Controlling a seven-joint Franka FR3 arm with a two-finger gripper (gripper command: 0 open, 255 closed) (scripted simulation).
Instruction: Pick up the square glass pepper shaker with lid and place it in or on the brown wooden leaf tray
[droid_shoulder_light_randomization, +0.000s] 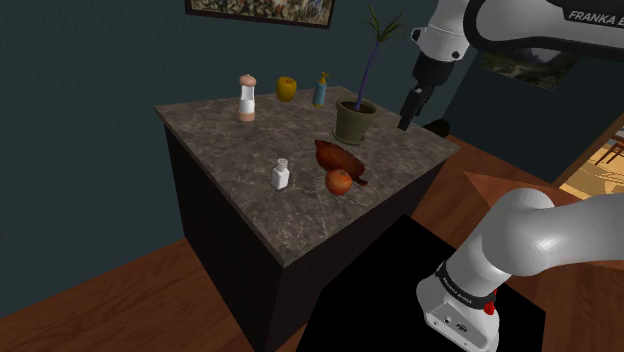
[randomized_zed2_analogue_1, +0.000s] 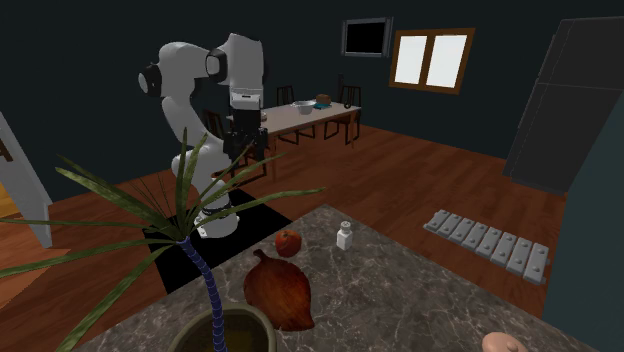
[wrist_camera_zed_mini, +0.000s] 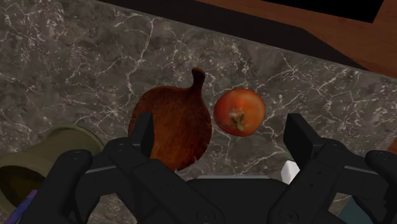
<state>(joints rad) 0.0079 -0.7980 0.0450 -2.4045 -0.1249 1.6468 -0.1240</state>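
Shoulder view: gripper (droid_shoulder_light_randomization: 408, 112) hangs above the table (droid_shoulder_light_randomization: 230, 150), pepper shaker (droid_shoulder_light_randomization: 281, 174) well apart from it, left of the leaf tray (droid_shoulder_light_randomization: 338, 157). Second exterior view: red fruit (randomized_zed2_analogue_1: 288, 242) sits nearer the gripper than the shaker. Wrist view: gripper spread, empty; the fruit lies ahead of the fingertips.

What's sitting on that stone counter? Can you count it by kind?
Shakers and mills: 2 (white shaker, tall mill)
Blue bottle: 1
Yellow object: 1
Potted plant: 1
Leaf tray: 1
Red fruit: 1
Total: 7
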